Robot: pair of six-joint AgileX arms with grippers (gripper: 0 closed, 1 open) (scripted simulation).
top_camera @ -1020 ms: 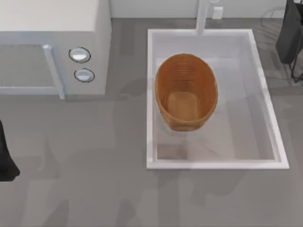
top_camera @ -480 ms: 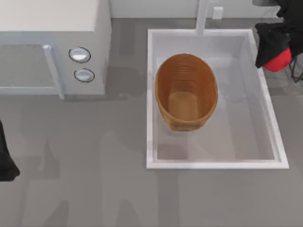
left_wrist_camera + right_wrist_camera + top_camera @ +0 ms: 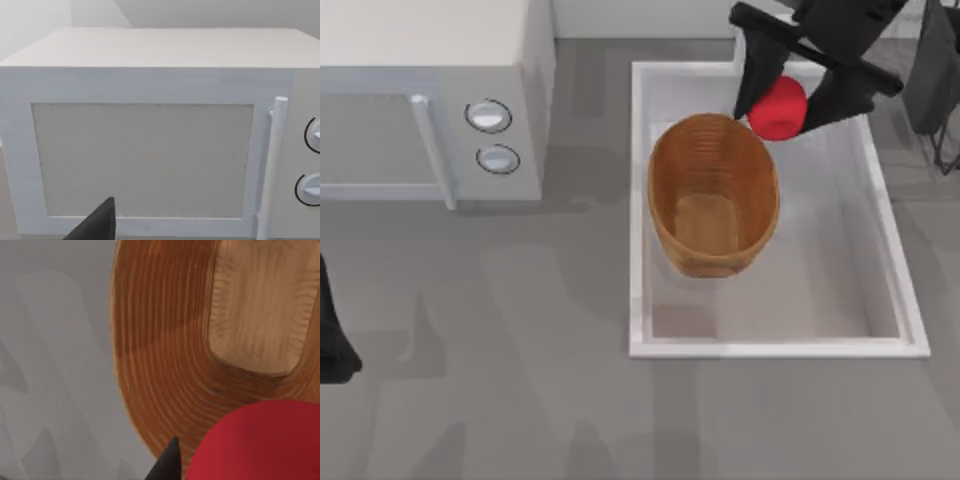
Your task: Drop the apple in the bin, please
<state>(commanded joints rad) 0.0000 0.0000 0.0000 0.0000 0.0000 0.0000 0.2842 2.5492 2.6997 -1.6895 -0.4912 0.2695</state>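
The right tool [image 3: 782, 100] is clamped on the small, smooth, bright red round apple [image 3: 779, 107], with one dark finger on each side of the fruit, and it carries it in the air above the far right rim of the oval orange-brown woven-looking bin [image 3: 713, 195]. The bin stands upright inside a larger white rectangular basin [image 3: 640, 215] set into the grey counter [image 3: 520, 330]. In the right wrist view the apple [image 3: 260, 445] sits close below the camera, with the ribbed wall and flat bottom of the bin [image 3: 165, 350] beyond it, so the fruit appears to lie over the rim and not yet over the middle. Judging by its look, the apple is firm and light but glossy and round, so it could slip or roll between narrow fingers; a hold across its widest part, as here, seems safest. A release from over the flat bottom would keep it from bouncing off the rim into the basin. The left arm [image 3: 332, 335] is parked at the counter's left edge, facing a white microwave oven [image 3: 150, 130]; I cannot tell how its tool stands.
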